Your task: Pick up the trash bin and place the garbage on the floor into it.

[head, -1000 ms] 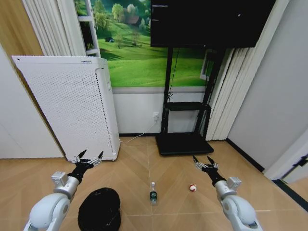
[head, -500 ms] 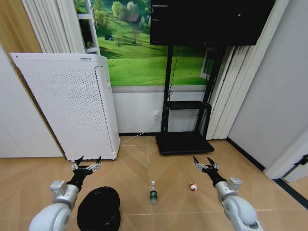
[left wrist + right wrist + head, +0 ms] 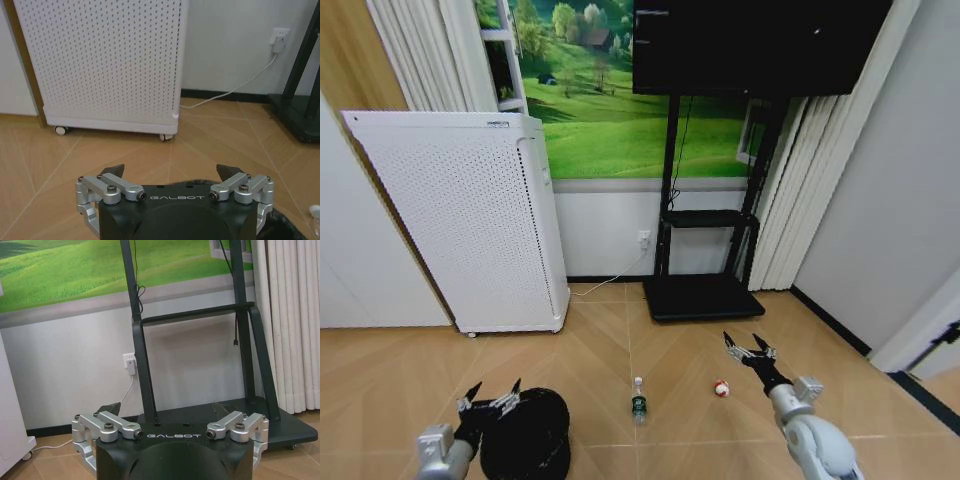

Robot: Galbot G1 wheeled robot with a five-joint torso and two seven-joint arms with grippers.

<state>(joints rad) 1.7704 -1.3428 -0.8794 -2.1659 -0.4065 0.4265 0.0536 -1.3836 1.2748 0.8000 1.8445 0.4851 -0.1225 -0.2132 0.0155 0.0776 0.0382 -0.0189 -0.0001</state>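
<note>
So we stand near the very start of the job. The white perforated appliance (image 3: 470, 220) fills the far left against the wall, and the black stand (image 3: 705, 270) under the screen sits further right; neither belongs to the task. The trash bin (image 3: 530, 435) rests on the wooden floor (image 3: 620, 340) at our lower left, not lifted. Our left gripper (image 3: 490, 400) hovers just beside the bin's near-left rim with its fingers spread wide and nothing between them; we cannot tell whether it touches the mesh. Our right gripper (image 3: 748, 346) hangs over the floor on the other side, equally spread and empty. The garbage lies where it fell: the bottle (image 3: 638, 401) stands upright just right of the bin, and a red-and-white scrap (image 3: 721, 389) sits near the right gripper, below it. We judge everything is left to do: grasp the bin, lift it, then gather each piece.
</note>
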